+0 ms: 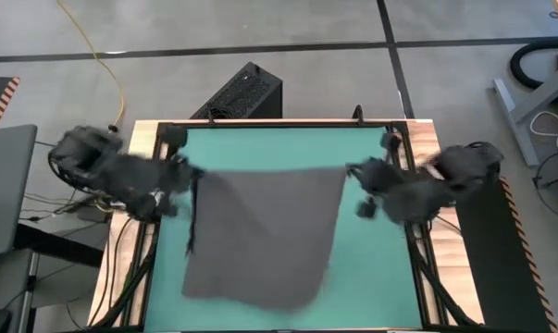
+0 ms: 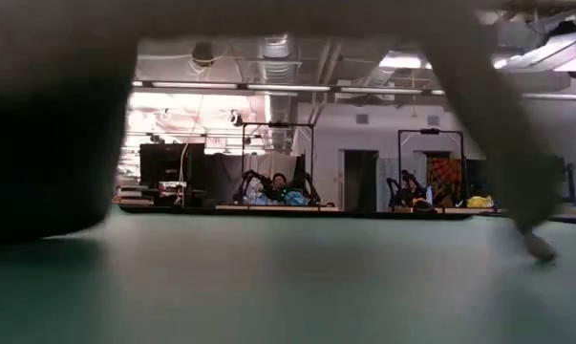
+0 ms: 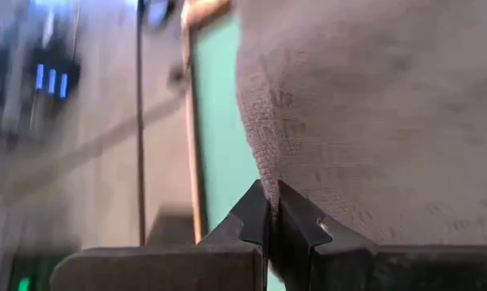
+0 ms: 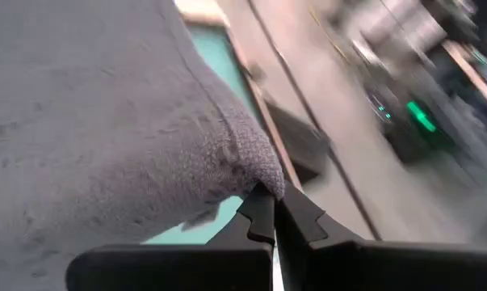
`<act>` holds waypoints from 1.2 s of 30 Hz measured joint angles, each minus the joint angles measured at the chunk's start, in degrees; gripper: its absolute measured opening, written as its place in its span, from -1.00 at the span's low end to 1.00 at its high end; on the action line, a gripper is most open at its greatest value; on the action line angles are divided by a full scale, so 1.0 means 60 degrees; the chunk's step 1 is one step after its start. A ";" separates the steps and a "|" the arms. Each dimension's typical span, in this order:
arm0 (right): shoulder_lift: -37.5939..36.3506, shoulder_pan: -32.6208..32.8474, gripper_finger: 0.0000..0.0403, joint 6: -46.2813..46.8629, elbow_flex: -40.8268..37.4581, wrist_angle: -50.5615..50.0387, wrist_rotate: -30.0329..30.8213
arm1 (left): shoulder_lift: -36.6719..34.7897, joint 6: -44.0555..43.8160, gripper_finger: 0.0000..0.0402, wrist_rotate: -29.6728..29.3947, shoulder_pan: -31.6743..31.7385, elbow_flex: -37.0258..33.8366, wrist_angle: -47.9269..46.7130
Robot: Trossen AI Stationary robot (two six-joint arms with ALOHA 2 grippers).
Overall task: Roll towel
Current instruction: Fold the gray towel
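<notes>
The dark grey towel is held up over the green table, its far edge stretched between my two grippers, its near part draped down toward the table's near edge. My left gripper is shut on the towel's far left corner. My right gripper is shut on its far right corner. In the low view the towel hangs close before the camera, and the room shows under it. My left gripper pinches the towel's far left corner between its two fingers, coming slanted down from the table's left. The corner is lifted clear and the cloth runs away from the fingers toward the other gripper. My right gripper pinches the towel's far right corner between its two fingers, coming slanted down from the table's right. The corner is lifted clear, and the far edge runs nearly straight to the left gripper.
The table has a wooden frame with dark rails along its sides. A black box stands on the floor beyond the far edge. Cables and a grey stand lie on the floor to the right.
</notes>
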 joint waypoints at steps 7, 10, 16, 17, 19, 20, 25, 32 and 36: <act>-0.0036 -0.3492 -0.91 -0.0123 -0.2948 0.0125 0.0017 | -0.0675 0.1035 -1.00 0.0189 0.4000 -0.3897 0.1002; -0.0023 -0.4819 -0.91 -0.0442 -0.4221 0.1035 0.0357 | -0.0849 0.2011 -1.00 0.0631 0.5352 -0.5407 0.2395; -0.0027 -0.6522 -0.91 -0.1814 -0.6138 0.3336 -0.1119 | -0.0999 0.2832 -1.00 0.2501 0.7297 -0.7327 0.4363; -0.0027 -0.6630 -0.91 -0.2028 -0.6447 0.3699 -0.1567 | -0.0997 0.2902 -1.00 0.2840 0.7475 -0.7551 0.4502; -0.0023 -0.6740 -0.91 -0.2238 -0.6967 0.4005 -0.2245 | -0.0997 0.2977 -1.00 0.3406 0.7653 -0.7961 0.4675; -0.0024 -0.6741 -0.91 -0.2319 -0.7189 0.3999 -0.2438 | -0.0997 0.2994 -1.00 0.3713 0.7672 -0.8113 0.4753; -0.0031 -0.6388 -0.91 -0.2457 -0.8114 0.3936 -0.3559 | -0.0997 0.2776 -1.00 0.5910 0.7466 -0.8754 0.4820; -0.0034 -0.6032 -0.91 -0.2369 -0.9521 0.4276 -0.3920 | -0.1000 0.2158 -1.00 0.7958 0.6207 -1.0050 0.5809; -0.0034 -0.6017 -0.91 -0.2369 -1.0070 0.4888 -0.3919 | -0.0997 0.1679 -1.00 0.7944 0.5549 -1.0822 0.6437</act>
